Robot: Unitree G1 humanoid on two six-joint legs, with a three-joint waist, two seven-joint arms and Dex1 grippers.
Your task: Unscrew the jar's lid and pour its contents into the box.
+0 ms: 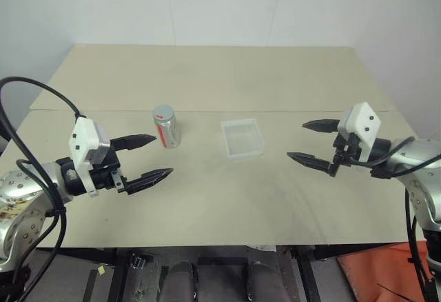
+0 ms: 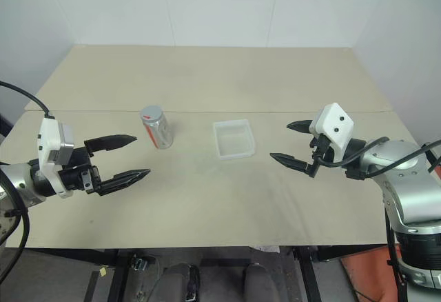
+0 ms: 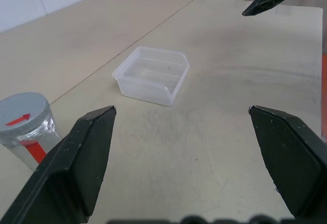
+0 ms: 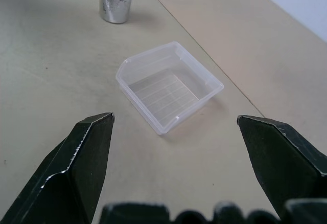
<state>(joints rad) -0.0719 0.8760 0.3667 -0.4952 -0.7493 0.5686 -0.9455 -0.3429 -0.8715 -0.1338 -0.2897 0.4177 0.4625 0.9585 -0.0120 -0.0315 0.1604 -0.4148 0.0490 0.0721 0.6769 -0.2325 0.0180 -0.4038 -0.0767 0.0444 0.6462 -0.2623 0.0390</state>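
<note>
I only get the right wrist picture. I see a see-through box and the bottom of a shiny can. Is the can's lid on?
Observer: Yes, the grey lid sits on the jar, with a red mark on top.
Operator: Is anybody holding it?
Observer: No. The left end effector is open, just short of the jar, not touching.
Operator: And my end effector?
Observer: The right end effector is open too, hovering on the far side of the box from the jar.
</note>
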